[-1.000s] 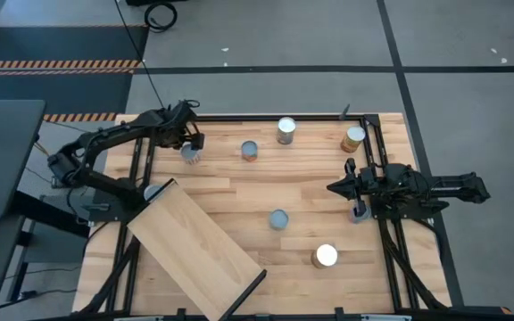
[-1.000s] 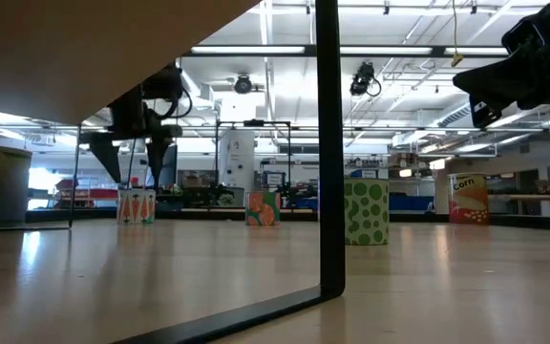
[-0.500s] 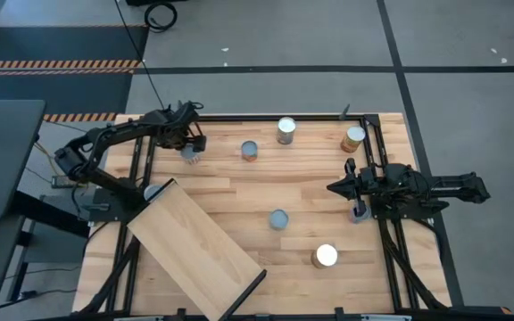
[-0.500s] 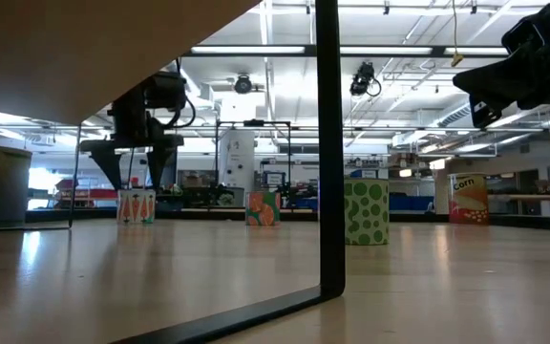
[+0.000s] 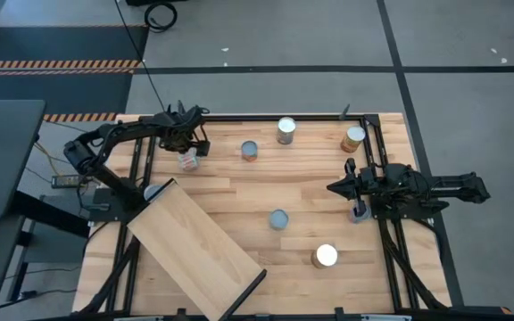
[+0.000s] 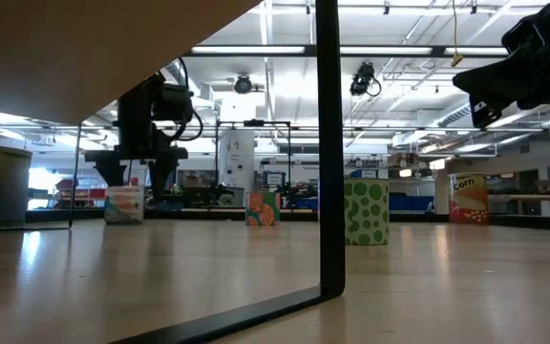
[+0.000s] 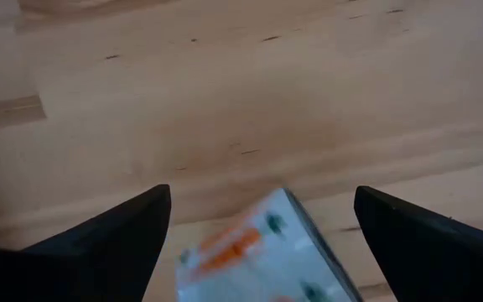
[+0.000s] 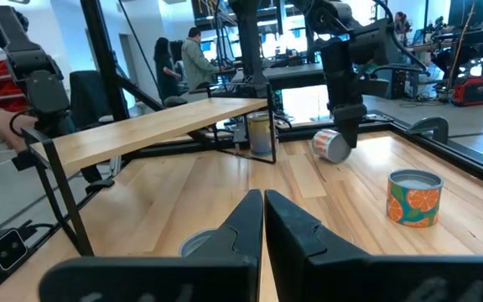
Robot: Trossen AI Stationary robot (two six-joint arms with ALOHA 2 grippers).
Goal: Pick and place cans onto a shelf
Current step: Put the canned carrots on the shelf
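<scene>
A butcher-block table (image 5: 239,192) of striped blond planks stands on a grey floor. At its left end the left gripper (image 5: 188,147) hangs with its two dark pointed fingers (image 7: 116,231) spread wide, holding nothing. A small can with a carrot label (image 5: 186,160) lies tipped on its side between and just below them; whether it touches them cannot be told. Toward the near edge from that gripper, the shelf (image 5: 194,245), a long pale smooth plank with a dark bar at one short end, lies slantwise across the table's corner.

To the right of the left gripper stand an orange-labelled can (image 5: 250,151) and a silver-topped can (image 5: 286,131), both upright cylinders. A grey-topped can (image 5: 278,219) stands mid-table, a gold-topped can (image 5: 353,139) at the far right corner, and a bright white-topped can (image 5: 325,257) near the front edge.

At the right edge the right gripper (image 5: 335,188) hangs above the table, its fingers pressed together on nothing, well apart from the white-topped can.
</scene>
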